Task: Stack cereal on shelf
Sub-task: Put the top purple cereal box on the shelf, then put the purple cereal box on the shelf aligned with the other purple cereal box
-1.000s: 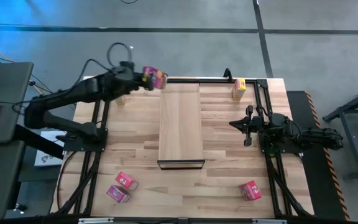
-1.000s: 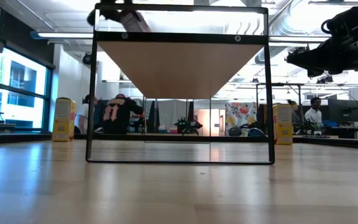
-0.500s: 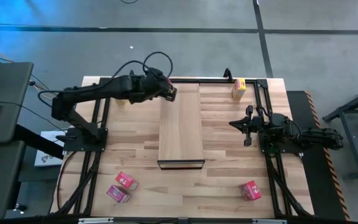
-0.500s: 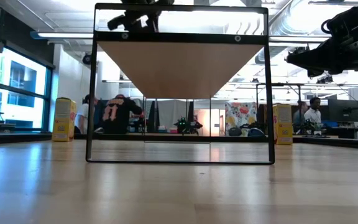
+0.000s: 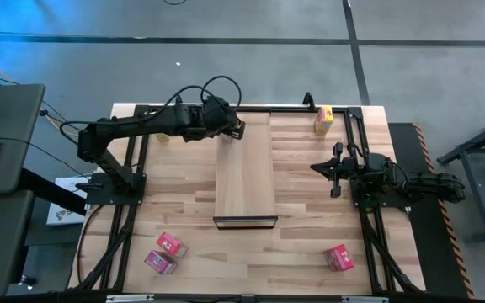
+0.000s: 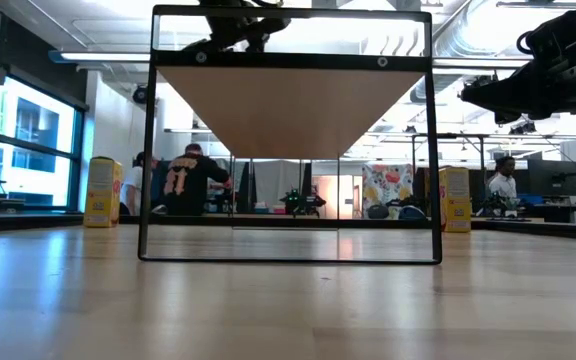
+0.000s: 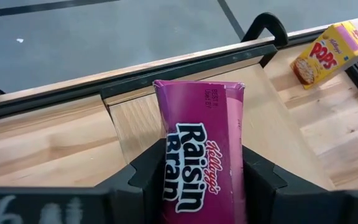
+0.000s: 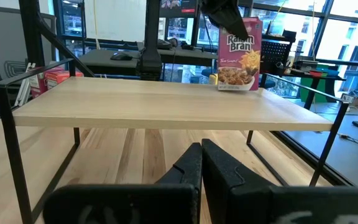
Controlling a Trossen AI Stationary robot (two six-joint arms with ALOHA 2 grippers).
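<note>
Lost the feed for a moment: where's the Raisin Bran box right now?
The Raisin Bran box stands on the shelf at its far left corner, between the left gripper's fingers; in the high view the gripper hides it.

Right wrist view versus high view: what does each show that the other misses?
Only the right wrist view shows the Raisin Bran box face, standing on the shelf under the left gripper. Only the high view shows all three pink boxes near the table's front edge, and the yellow box. Both show the shelf and the left gripper.
</note>
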